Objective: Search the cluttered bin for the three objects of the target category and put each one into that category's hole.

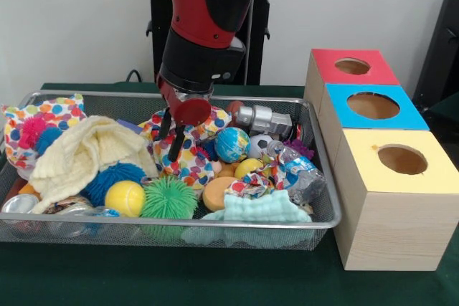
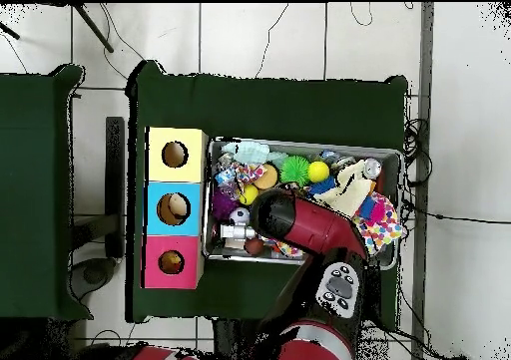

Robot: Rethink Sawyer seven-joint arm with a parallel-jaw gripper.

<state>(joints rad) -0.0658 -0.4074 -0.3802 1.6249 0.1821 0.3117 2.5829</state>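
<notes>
1. The bin sits on the green bench, filling most of its middle, with the three-part wooden box just beside it toward one end of the bench.
2. The hole with the red top is the one farthest back in the front view, nearest the robot's edge of the bench; the blue-topped cutout comes next and the yellow-topped cutout lies toward the camera's edge.
3. The gripper hangs low inside the bin, its dark fingers pointing down at a polka-dot cloth near the bin's middle (the overhead view hides them under the arm).
4. The fingers stand a narrow way apart, and nothing can be seen held between them.
5. A rounded orange-brown object lies near the bin's front wall, beside a pale yellow one; whether these are the plush toys cannot be told.
6. Around them sit a green spiky ball, a blue spiky ball, a smooth yellow ball, a globe-printed ball and a cream knitted cloth.
7. A folded mint cloth rests against the front wall.
</notes>
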